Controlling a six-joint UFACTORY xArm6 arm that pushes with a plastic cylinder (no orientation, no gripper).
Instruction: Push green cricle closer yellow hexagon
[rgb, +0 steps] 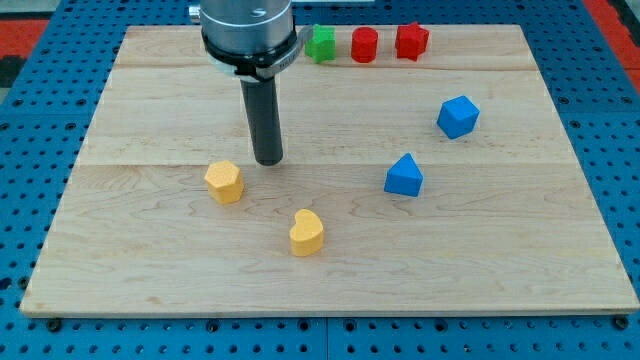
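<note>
The yellow hexagon (224, 181) lies left of the board's middle. A green block (320, 44) sits at the view's top, its shape hard to make out, partly behind the arm. My tip (268, 160) rests on the board just up and to the right of the yellow hexagon, a small gap apart. The green block is well above and to the right of my tip.
A yellow heart (307, 232) lies below my tip. Two red blocks (364, 45) (411, 41) sit right of the green one. A blue triangular block (404, 176) and a blue block (458, 116) lie at the right. The wooden board (560, 250) sits on a blue surface.
</note>
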